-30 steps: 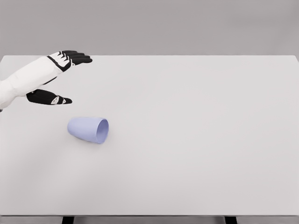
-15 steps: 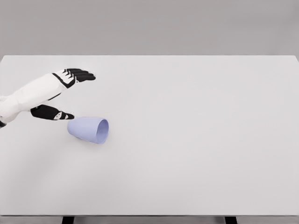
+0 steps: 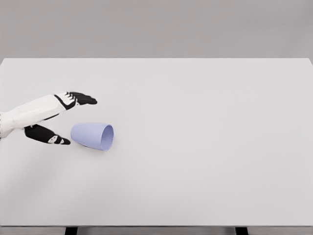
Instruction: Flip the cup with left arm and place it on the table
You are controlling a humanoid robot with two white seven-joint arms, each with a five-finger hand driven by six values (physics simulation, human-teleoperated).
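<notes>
One table [image 3: 205, 161] fills the head view, white and wide. On its left part lies one cup [image 3: 92, 135], pale lilac, tipped on its side with the open mouth facing right and the closed base toward the left. Just left of the base is the one hand in sight, the left hand [image 3: 57, 117]: its thumb [image 3: 49, 135] reaches low beside the base, its fingers [image 3: 82, 98] stretch out above and behind the cup, spread apart and gripping nothing.
</notes>
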